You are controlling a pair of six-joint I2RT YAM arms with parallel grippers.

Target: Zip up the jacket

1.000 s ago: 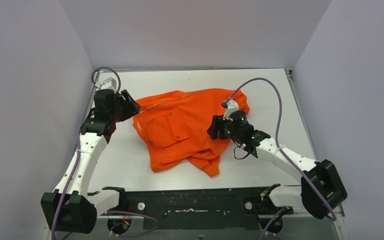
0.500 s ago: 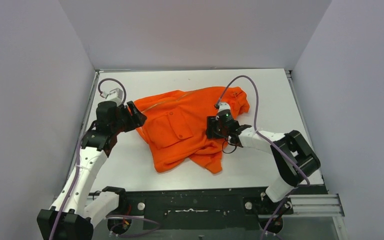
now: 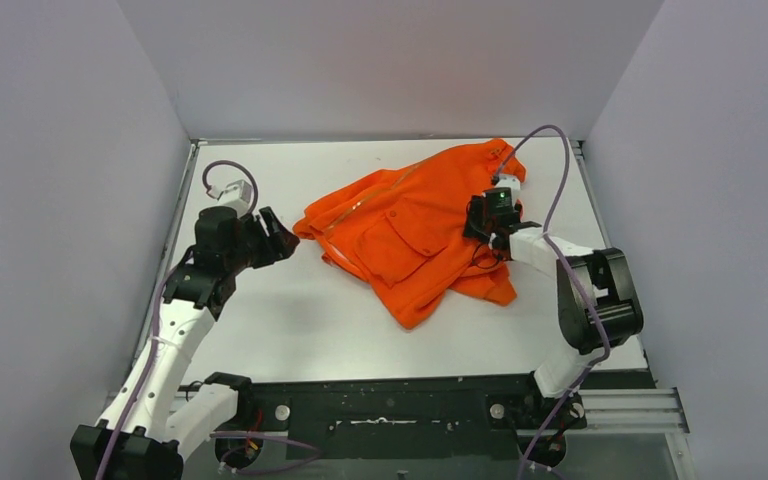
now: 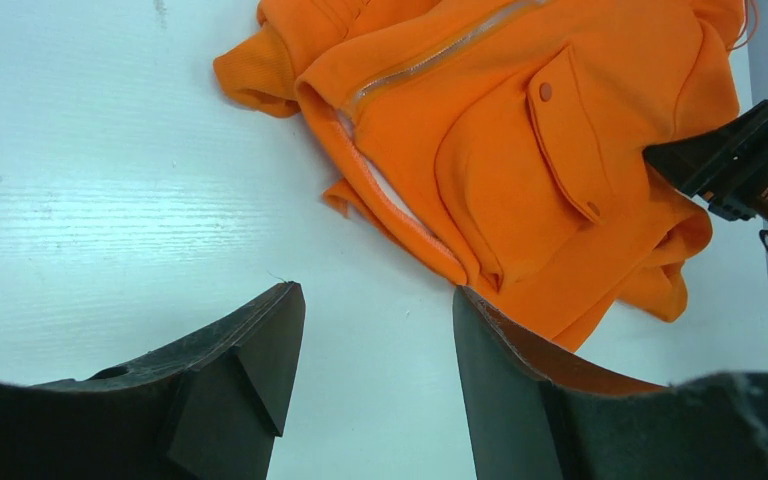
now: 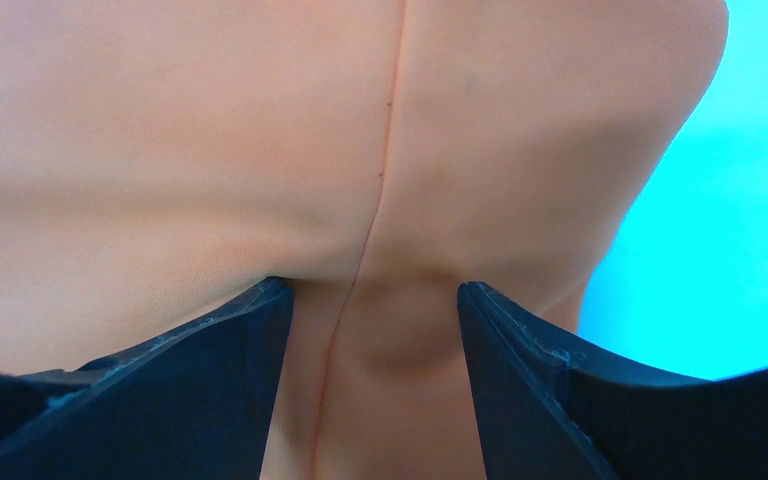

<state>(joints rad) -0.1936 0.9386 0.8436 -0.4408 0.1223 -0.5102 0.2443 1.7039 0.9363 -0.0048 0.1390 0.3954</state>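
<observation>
Item: small orange jacket [image 3: 440, 190], lying crumpled on the white table [image 3: 290, 320], right of centre and toward the far right corner, one front panel uppermost. Features showing: a flap chest pocket [image 4: 560, 140] with a snap button [image 4: 545, 92], facing up; pale zipper tape [image 4: 440, 55] running along the panel's edge; a strip of pale lining [image 4: 385, 195] exposed under that edge; a ribbed cuff or hem corner [image 4: 250, 75] pointing toward the left arm. Condition: the zipper appears unjoined, with only one side of it to be seen and the other front edge folded out of sight. The task reads as barely begun, since the garment likely needs spreading flat first. Right gripper [image 3: 485, 215]: planted on the jacket's right side, fingers [image 5: 210, 380] apart, with a bulge of cloth and a seam filling the gap and touching both. Whether it clamps that cloth or merely presses into it cannot be told. Likely purpose: to anchor or tug that side. Left gripper [image 3: 282, 235]: fingers spread, nothing between them, hovering over bare table just beside the cuff and aimed at the zipper edge, probably placed to take that near edge next. Surroundings: plain grey walls [image 3: 80, 150] on three sides; purple cables [image 3: 550, 140] looping over each wrist.
</observation>
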